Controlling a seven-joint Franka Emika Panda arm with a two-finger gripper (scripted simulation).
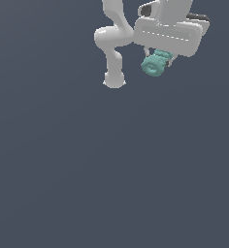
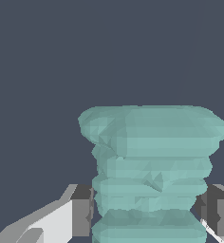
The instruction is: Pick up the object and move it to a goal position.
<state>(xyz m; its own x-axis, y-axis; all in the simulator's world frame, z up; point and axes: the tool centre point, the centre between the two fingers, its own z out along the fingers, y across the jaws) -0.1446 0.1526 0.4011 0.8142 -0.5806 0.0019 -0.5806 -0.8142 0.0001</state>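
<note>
Closest to us, in the wrist view, we see the teal spool (image 2: 149, 171), a ribbed cylinder with flared ends, filling the lower middle of the picture. One dark finger pad (image 2: 81, 211) presses against one side of its narrow waist, the other against the opposite side, so the fingers are closed on the spool. Behind it lies plain dark grey ground. Farther off, in the exterior view, we see the white gripper (image 1: 157, 60) near the top, with the spool hanging tilted beneath it, and the white arm (image 1: 111, 41) bending just to the exterior view's left.
</note>
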